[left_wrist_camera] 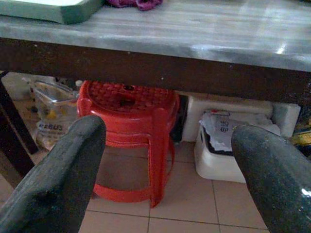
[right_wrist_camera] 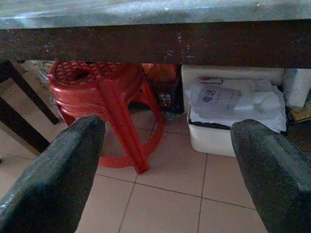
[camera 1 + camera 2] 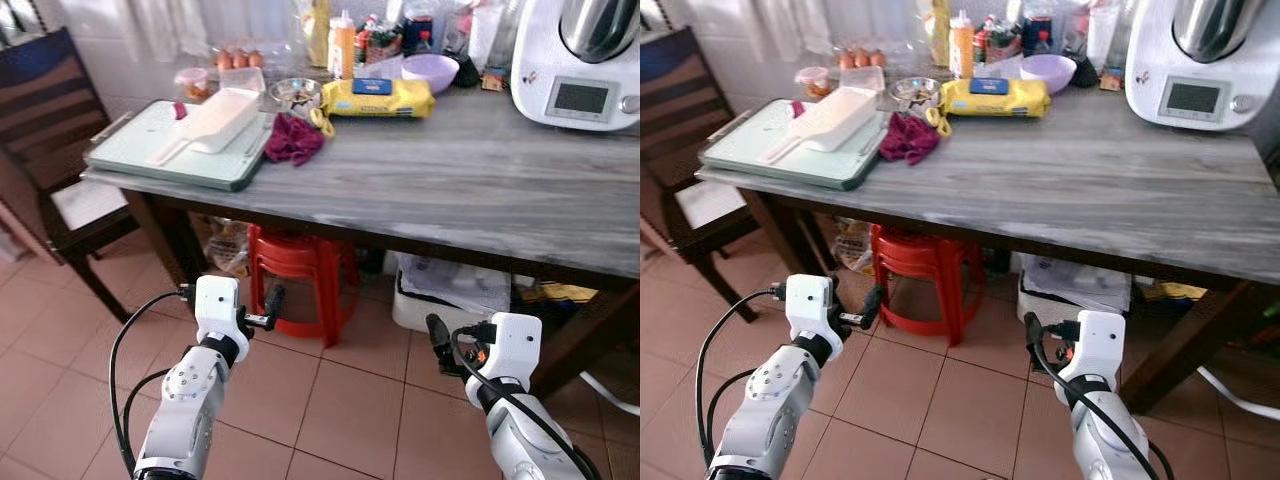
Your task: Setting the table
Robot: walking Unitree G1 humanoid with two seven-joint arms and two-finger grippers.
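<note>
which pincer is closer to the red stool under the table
Left. The left pincer hangs open just short of the red stool, almost in line with it. The right pincer is also open, off to the stool's right, near the white bin.

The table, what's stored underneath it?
Under the table: stacked red stools, a white box of papers, a plastic bag. Anything farther back is hidden in shadow.

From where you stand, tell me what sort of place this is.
Most likely a home kitchen or dining corner. A grey table holds eggs, sauce bottles and a white kitchen machine. Stacked red stools sit underneath on the tiled floor, and a dark wooden chair stands beside it.
</note>
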